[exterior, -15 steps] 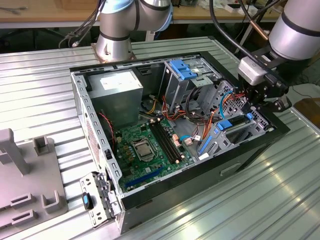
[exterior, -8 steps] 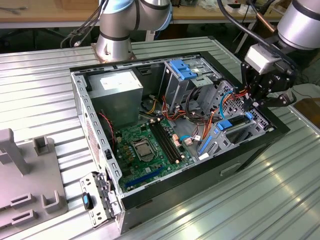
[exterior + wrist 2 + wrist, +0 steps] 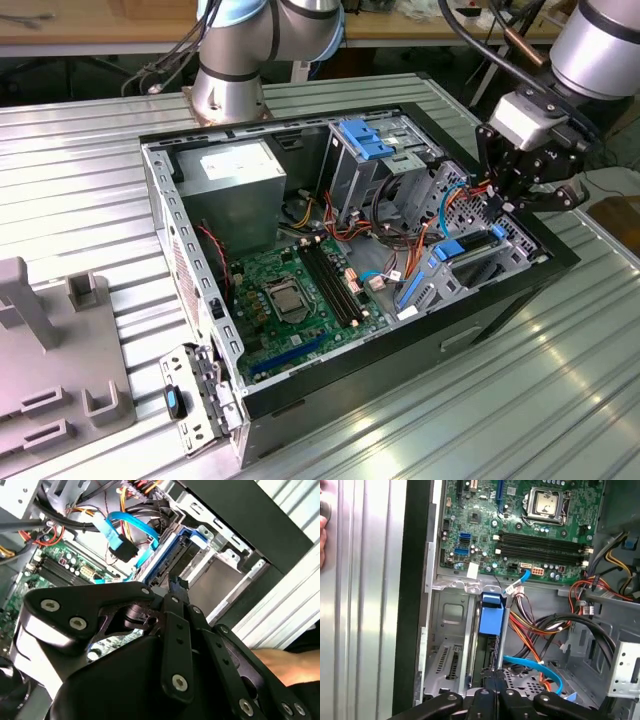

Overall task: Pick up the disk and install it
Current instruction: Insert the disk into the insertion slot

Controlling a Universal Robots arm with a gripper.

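We find the disk [image 3: 462, 247] inside the open computer case [image 3: 165, 200]. Reading the exterior view as a clock face, it sits at about 3 o'clock of the case, in the metal drive cage [image 3: 445, 625] against the case wall. In the first wrist view it stands on edge in that cage, blue frame showing. The gripper [image 3: 508, 195] hangs just above the disk's outer end. Its jaws stand narrow, almost together, and we see nothing clamped between them. A blue cable [image 3: 540, 665] loops beside the cage. The green circuit board [image 3: 290, 290] lies on the case floor near 6 o'clock. The grey box [image 3: 235, 195] at 11 o'clock carries a white label [image 3: 232, 163]; its print is too small to tell.
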